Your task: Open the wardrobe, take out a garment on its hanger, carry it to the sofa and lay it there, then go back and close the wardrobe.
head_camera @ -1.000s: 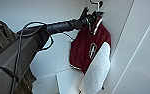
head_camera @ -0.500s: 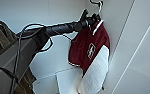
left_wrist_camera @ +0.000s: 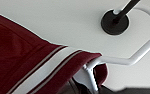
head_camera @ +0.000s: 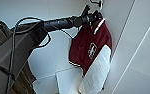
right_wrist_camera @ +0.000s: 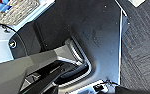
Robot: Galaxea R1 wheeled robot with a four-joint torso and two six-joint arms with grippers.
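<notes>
1. The left pincer (head_camera: 97, 15), at the upper centre-right of the head view, sits at the neck of the garment (head_camera: 91, 47) beside its hanger; whether it is clenched or released cannot be told.
2. The left arm (head_camera: 61, 23), black and cable-wrapped, reaches in from the left of the frame to that point.
3. The maroon garment hangs just below the pincer, its white emblem (head_camera: 91, 50) facing the camera and a white sleeve (head_camera: 97, 72) drooping toward the lower centre.
4. In the left wrist view, the striped collar (left_wrist_camera: 53, 72) drapes over the white hanger (left_wrist_camera: 138, 53), whose hook loops around a dark rod (left_wrist_camera: 127, 7) with a round black fitting.
5. White wardrobe (head_camera: 131, 50) panels fill the background and right of the head view.
6. The right wrist view shows dark robot parts and grey carpet (right_wrist_camera: 141, 45); the right pincer's state cannot be told.
</notes>
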